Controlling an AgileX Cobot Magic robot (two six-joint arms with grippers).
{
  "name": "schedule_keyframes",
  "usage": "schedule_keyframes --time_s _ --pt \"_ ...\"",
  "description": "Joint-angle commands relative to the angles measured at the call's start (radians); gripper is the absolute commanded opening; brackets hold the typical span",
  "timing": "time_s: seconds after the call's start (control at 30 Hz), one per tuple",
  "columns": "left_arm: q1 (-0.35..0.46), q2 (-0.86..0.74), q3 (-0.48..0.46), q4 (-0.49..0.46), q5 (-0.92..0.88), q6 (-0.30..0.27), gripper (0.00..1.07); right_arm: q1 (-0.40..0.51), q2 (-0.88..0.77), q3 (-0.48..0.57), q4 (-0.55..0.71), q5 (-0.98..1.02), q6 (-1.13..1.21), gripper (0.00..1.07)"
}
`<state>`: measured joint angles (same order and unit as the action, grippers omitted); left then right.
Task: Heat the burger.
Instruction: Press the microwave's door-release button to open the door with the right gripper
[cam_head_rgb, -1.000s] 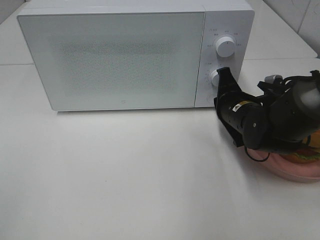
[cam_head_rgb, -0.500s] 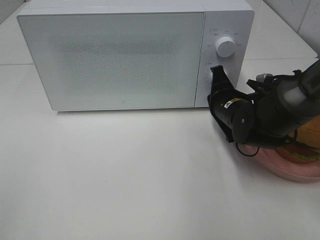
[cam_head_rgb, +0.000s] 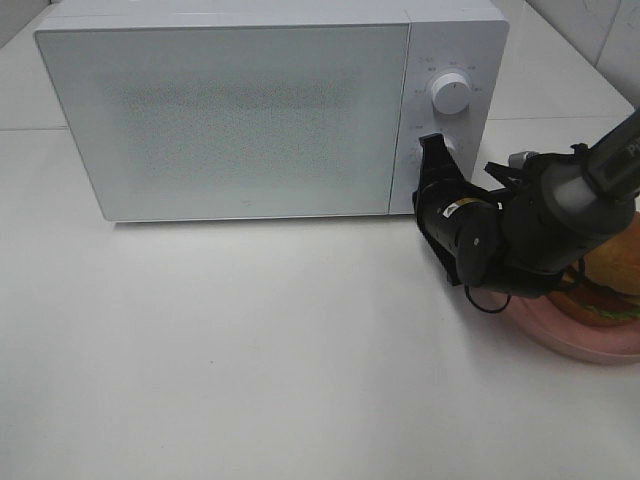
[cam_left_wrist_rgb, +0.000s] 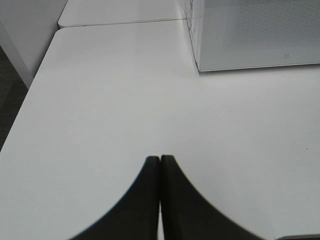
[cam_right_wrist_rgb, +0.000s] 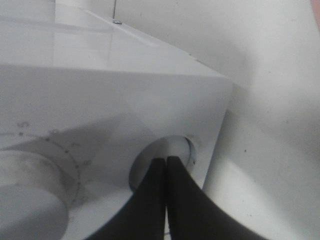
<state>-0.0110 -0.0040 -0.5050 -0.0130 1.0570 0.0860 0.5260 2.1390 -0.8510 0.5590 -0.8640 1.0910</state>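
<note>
White microwave (cam_head_rgb: 230, 120) still shut: my empty, fully closed right gripper (cam_right_wrist_rgb: 165, 162) has advanced onto its round panel button (cam_right_wrist_rgb: 176, 146), burger (cam_head_rgb: 615, 280) waiting.

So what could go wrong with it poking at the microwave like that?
The shut right pincer sits at the round button, close beside a dial; it could slip off and nudge that instead. The arm also hangs close by the burger and might bump it.
</note>
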Motion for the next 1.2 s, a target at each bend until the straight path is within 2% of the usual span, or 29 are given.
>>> schedule_keyframes --time_s 0.03,0.6,0.9,1.2 --pt "-0.003 -0.020 0.002 -0.003 -0.015 -0.002 0.00 -0.003 -0.003 -0.046 -0.019 -0.054 -0.015 0.00" --pt "-0.003 -0.020 0.002 -0.003 -0.015 -0.002 0.00 -0.004 0.014 -0.129 -0.022 -0.077 -0.024 0.00" --pt "-0.003 -0.020 0.002 -0.003 -0.015 -0.002 0.00 -0.004 0.014 -0.130 -0.027 -0.018 -0.020 0.00" --pt "-0.003 -0.020 0.002 -0.003 -0.015 -0.002 0.00 -0.004 -0.056 -0.038 -0.048 0.020 -0.021 0.00"
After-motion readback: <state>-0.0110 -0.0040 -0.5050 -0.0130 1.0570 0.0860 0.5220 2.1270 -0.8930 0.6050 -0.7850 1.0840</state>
